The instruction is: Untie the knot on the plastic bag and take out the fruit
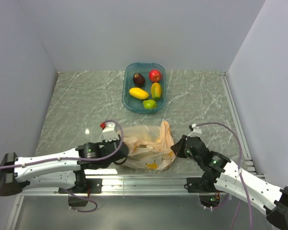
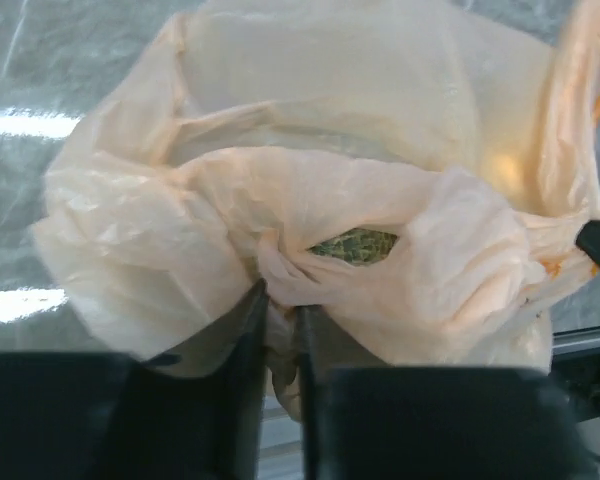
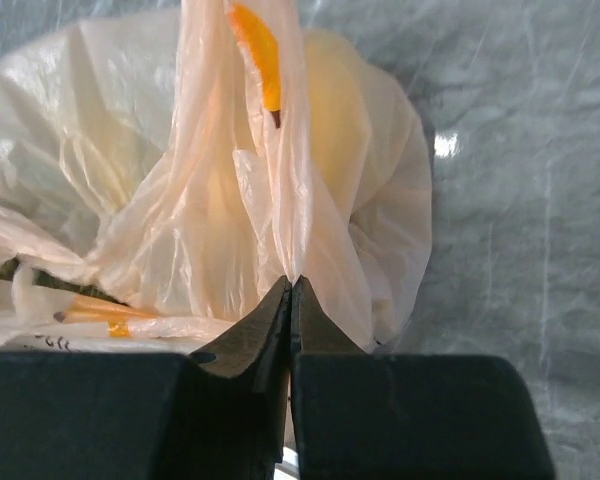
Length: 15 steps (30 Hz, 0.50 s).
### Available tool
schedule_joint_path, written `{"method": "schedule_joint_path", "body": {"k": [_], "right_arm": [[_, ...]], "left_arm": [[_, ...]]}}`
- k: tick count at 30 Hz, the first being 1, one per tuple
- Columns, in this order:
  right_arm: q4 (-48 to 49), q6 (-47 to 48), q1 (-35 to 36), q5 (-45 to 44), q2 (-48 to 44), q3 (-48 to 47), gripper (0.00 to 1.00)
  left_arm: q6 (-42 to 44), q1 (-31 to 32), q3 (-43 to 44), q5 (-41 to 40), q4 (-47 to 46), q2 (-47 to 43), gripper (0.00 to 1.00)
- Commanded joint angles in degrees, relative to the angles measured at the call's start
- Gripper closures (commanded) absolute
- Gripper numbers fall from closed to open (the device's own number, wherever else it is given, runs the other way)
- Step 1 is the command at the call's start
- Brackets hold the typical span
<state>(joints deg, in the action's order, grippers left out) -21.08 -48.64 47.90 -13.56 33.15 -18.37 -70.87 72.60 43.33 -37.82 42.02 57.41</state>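
Note:
The pale peach plastic bag (image 1: 148,146) lies at the near edge between my grippers. My left gripper (image 2: 280,300) is shut on a bunched, twisted fold of the bag (image 2: 280,265); I cannot tell whether that twist is the knot. Just past it, a gap in the plastic shows the dull-green melon (image 2: 355,245). My right gripper (image 3: 291,283) is shut on the bag's upright handle strip (image 3: 250,150) at the bag's right side. Something yellow shows through the plastic (image 3: 335,110). In the top view the left gripper (image 1: 126,150) and the right gripper (image 1: 176,147) flank the bag.
A blue tub (image 1: 127,76) stands at the back centre. It holds a dark purple fruit (image 1: 139,79), a red apple (image 1: 155,75), a yellow fruit (image 1: 138,93), a yellow-orange fruit (image 1: 156,90) and a green lime (image 1: 150,103). Grey walls enclose the marble table (image 1: 77,105).

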Motion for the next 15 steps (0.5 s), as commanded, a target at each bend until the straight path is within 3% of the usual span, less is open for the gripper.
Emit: {"method": "schedule_joint_path", "body": {"k": [1,3,9,15], "right_arm": [[-1.50,-2.60,0.26,1.78,-0.54,1.85,0.96],[-2.74,-2.60,0.26,1.61,0.25,1.50,0.96],[-1.77,-0.67,0.26,4.42,7.26,-0.08,0.96],[-2.12,0.57,0.35,4.25,13.60,-2.45,0.92]], "left_arm": [[-8.66,-0.35,-6.67,0.48,2.36,-3.95,0.84],[-9.46,-1.84,-8.69,-0.14,2.02,-5.72,0.99],[-5.25,-10.18,-14.13,1.34,-5.87,-9.68,0.99],[3.19,-23.02,-20.48,11.98,-18.72,-9.95,0.99]]}}
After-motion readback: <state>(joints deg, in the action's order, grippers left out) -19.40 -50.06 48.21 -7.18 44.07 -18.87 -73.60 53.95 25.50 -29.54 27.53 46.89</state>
